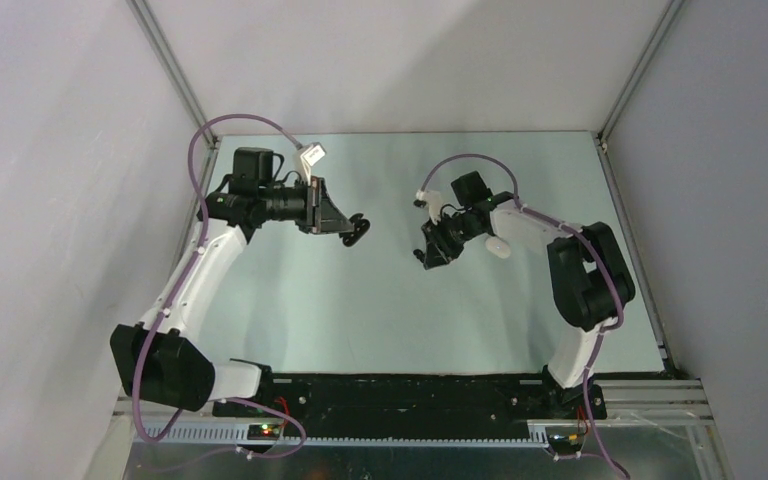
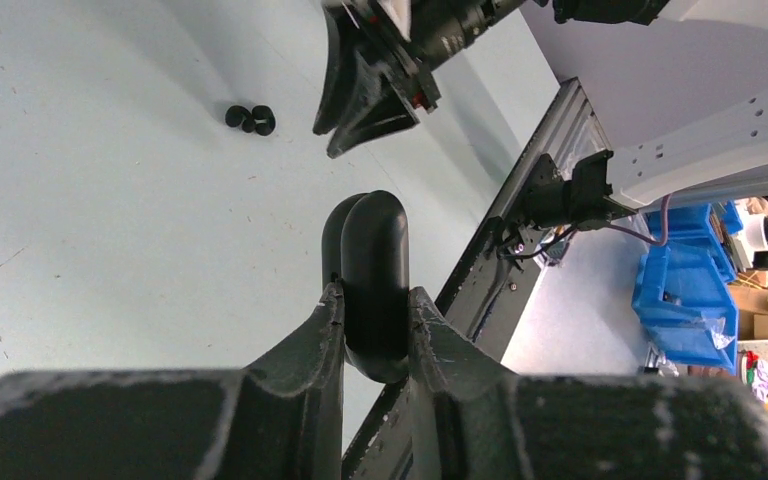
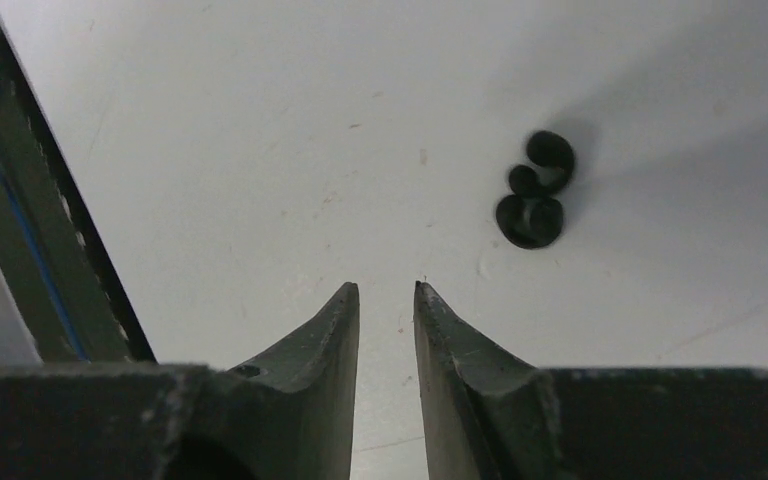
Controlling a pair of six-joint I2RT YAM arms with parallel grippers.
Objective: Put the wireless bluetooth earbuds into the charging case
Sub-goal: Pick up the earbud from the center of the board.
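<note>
Left wrist: gripper [image 2: 375, 295] aloft, around case [image 2: 375, 240]

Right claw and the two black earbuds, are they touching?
Apart. The right wrist view shows bare table between the right claw and the black earbuds.

The left gripper [image 1: 358, 230] hangs over the left half of the counter [image 1: 380, 320], with the charging case [image 2: 373, 250] wedged between its fingers. The right gripper [image 1: 430, 255] faces it from the right. Two earbuds [image 3: 533, 190] lie touching on the counter, just ahead-right of the right gripper's tips.
</note>
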